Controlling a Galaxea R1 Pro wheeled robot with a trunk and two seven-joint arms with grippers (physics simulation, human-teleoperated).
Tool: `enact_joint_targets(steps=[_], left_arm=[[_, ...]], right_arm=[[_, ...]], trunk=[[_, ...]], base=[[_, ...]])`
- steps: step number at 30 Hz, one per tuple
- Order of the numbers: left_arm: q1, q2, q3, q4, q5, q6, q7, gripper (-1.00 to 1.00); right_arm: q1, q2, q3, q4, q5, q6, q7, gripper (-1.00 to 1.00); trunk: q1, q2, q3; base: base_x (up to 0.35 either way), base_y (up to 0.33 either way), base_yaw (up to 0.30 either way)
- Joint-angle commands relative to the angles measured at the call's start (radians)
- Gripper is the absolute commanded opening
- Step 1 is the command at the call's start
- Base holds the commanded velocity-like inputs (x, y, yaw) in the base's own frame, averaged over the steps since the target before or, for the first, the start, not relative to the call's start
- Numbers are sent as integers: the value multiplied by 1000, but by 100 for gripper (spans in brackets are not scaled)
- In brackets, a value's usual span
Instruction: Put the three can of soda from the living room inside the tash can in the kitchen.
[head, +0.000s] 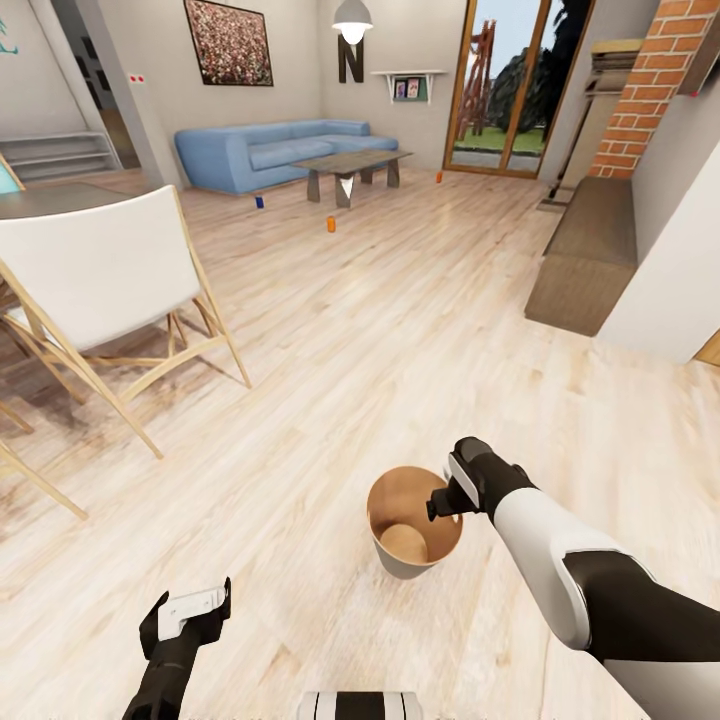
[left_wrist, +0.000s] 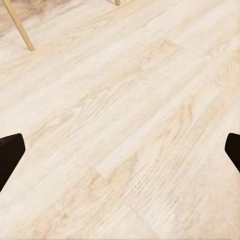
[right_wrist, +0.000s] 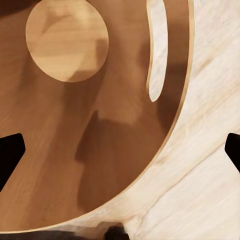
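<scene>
Counting three soda cans (head: 331, 224) — one bin (head: 385, 555).

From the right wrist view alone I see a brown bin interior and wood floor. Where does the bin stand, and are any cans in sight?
Observer: The trash can stands on the plank floor in front of the robot, the right gripper over its rim.
Operator: And the cans?
Observer: Far off near the low table: a blue can and two orange cans on the floor.
Operator: The left gripper?
Observer: The left gripper hangs open above bare floor.
</scene>
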Motion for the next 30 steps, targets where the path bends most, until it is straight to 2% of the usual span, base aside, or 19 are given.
enact_joint_targets(steps=[1,13,21,30], left_arm=[[0,0,0,0,0,0,0,100],[0,0,0,0,0,1,-1,100],[0,0,-1,0,0,1,-1,100],[1,0,-7,0,1,0,0,100]], right_arm=[[0,0,0,0,0,0,0,100],[4,2,1,0,0,0,0,100],[5,4,2,0,0,0,0,100],[6,3,20,0,0,0,0,100]], trunk=[[0,0,-2],[0,0,-18],[0,0,-20],[0,0,-20]], base=[[0,0,0],[0,0,0],[0,-82,0],[0,-57,0]])
